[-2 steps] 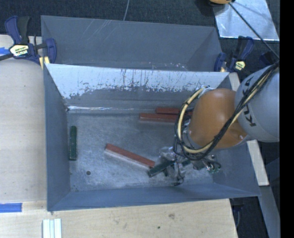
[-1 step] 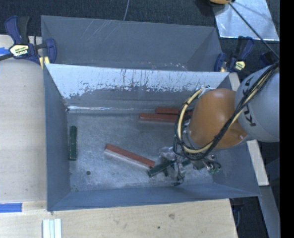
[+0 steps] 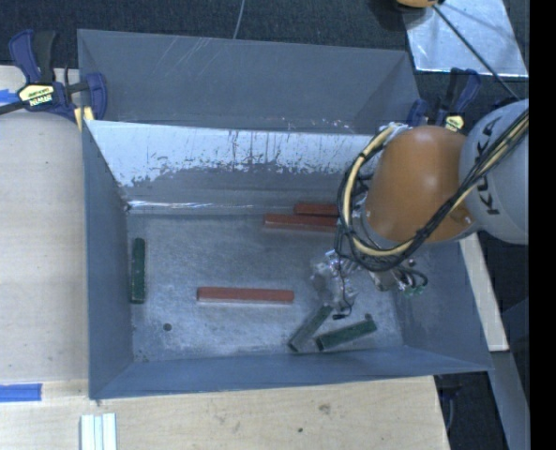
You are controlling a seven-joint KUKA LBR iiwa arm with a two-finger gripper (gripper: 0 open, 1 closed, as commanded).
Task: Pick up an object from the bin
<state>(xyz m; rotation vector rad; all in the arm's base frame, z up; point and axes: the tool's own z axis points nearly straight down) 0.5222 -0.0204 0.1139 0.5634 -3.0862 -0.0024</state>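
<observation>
We find the gripper point(image 3: 339, 296) just right of the red-brown bar point(image 3: 245, 295), over the tilted green bar point(image 3: 308, 330), which touches a second green bar point(image 3: 347, 332). We cannot tell the jaw state. We judge the tilted bar light, stiff and smooth; grip it mid-length, across its narrow width.

grey bin point(image 3: 109, 251), pale-speckled floor — red-brown bars point(image 3: 245, 295), dark green bars point(image 3: 138, 270) — orange wrist cover point(image 3: 413, 186).

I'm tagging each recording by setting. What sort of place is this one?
Probably a robotics lab's bin-picking station: a grey metal bin holds loose bars, one red-brown bar mid-floor, and a cabled robot arm reaches in, its gripper over two green bars near the front wall.
</observation>
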